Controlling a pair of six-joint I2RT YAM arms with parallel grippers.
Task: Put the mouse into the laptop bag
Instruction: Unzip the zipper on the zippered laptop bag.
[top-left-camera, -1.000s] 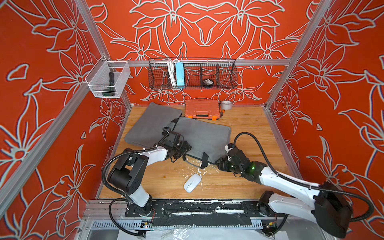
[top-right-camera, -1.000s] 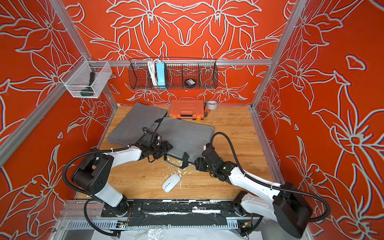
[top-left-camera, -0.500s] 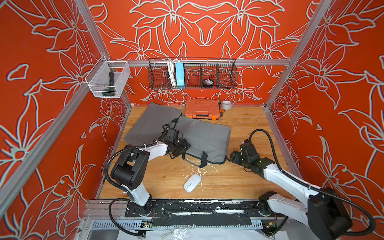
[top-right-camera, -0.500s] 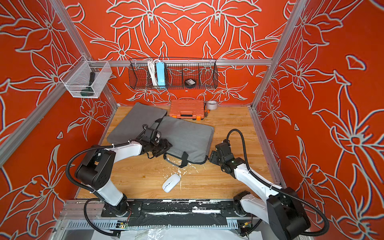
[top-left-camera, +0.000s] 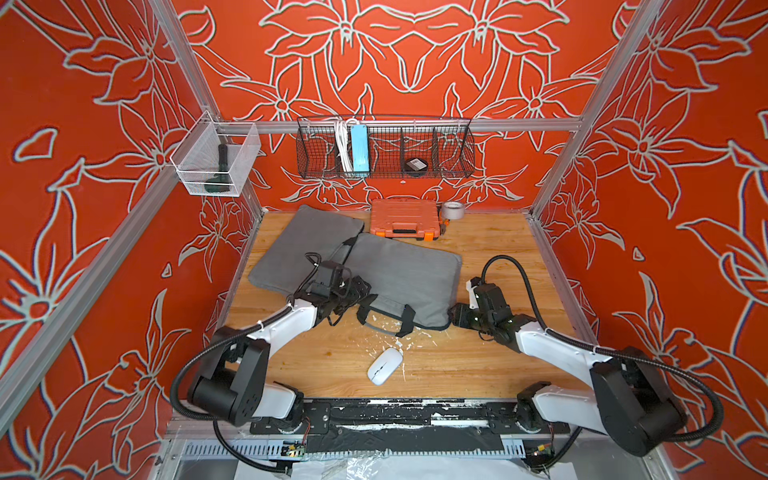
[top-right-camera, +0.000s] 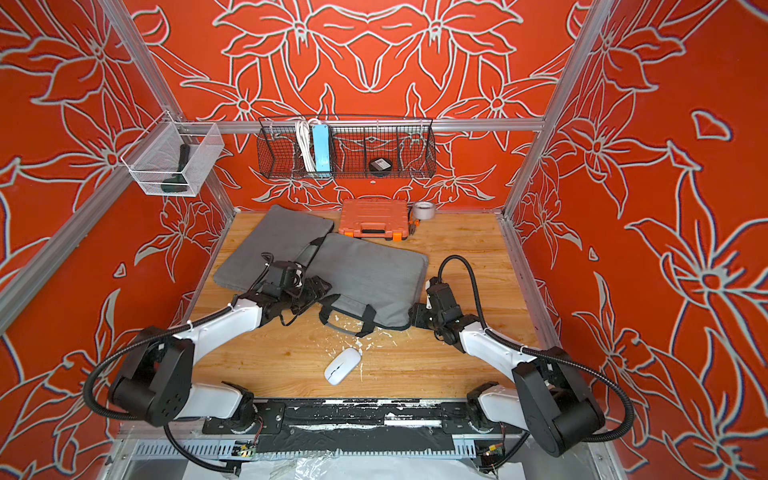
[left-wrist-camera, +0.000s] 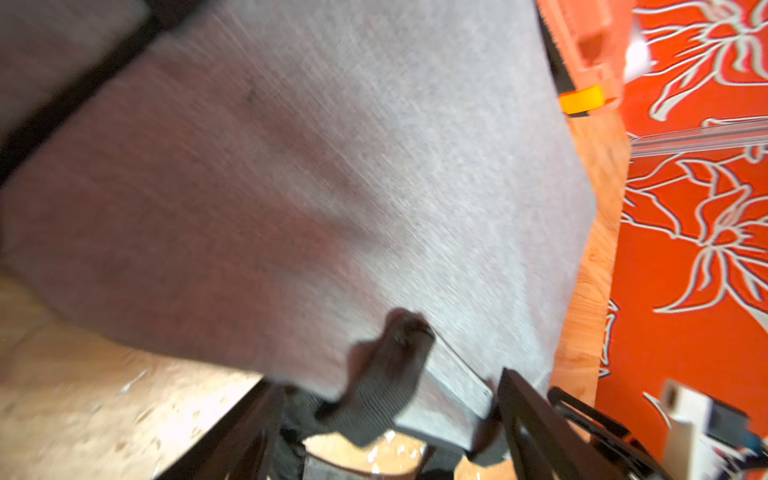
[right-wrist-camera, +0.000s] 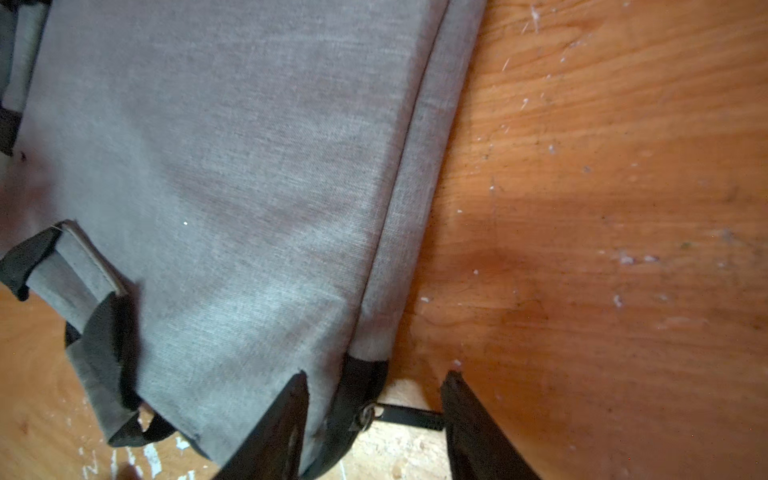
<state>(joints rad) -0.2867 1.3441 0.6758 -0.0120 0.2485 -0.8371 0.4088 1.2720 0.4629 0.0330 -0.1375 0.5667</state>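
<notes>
Mouse (top-left-camera: 385, 365) sits on bare table (top-left-camera: 490, 374) near the front edge, nearer than the laptop bag (top-left-camera: 407, 270), roughly btwn the two arms & well apart from both pincers. Right gripper (right-wrist-camera: 376, 376) is spread astride the bag's near-right corner w/ the zip pull (right-wrist-camera: 368, 413) in the gap, nothing pinched; left gripper (top-left-camera: 355, 291) is spread wide at the near-left corner by the handle (top-left-camera: 384, 318). Plenty of open wood right of the bag & around the mouse, orange case (top-left-camera: 405, 218) hugs the far edge.
</notes>
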